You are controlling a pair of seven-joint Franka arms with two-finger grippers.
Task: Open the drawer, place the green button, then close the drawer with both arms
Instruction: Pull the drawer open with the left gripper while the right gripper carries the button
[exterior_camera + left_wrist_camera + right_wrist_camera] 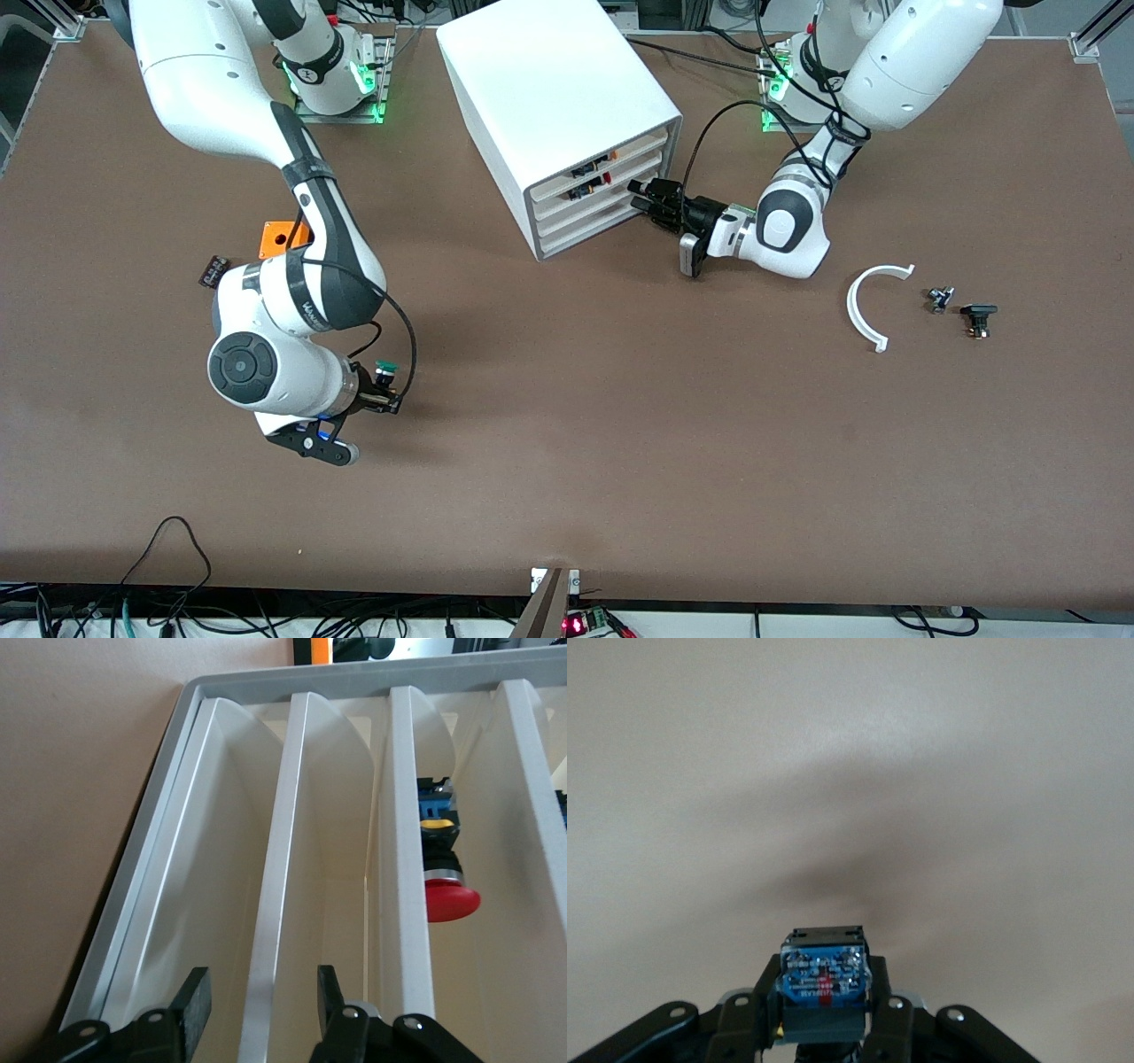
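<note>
The white cabinet point(549, 80) stands at the back middle of the table. The drawer point(592, 215), third from the top, sits flush with the others. My left gripper point(640, 197) is open at the cabinet's front. In the left wrist view point(263, 983) its fingers point(197, 992) straddle the drawer's front lip point(279, 859) without touching it. My right gripper point(383, 390) is shut on the button point(385, 365), green cap up, well above the bare table toward the right arm's end. The right wrist view shows the button's blue-grey body point(824, 979) between the fingers point(749, 1019).
An orange box with a hole point(282, 237) and a small black part point(213, 270) lie by the right arm. A white curved piece point(864, 306), a small part point(939, 299) and a black-capped part point(978, 317) lie toward the left arm's end. A red-capped part point(450, 899) sits in an upper drawer.
</note>
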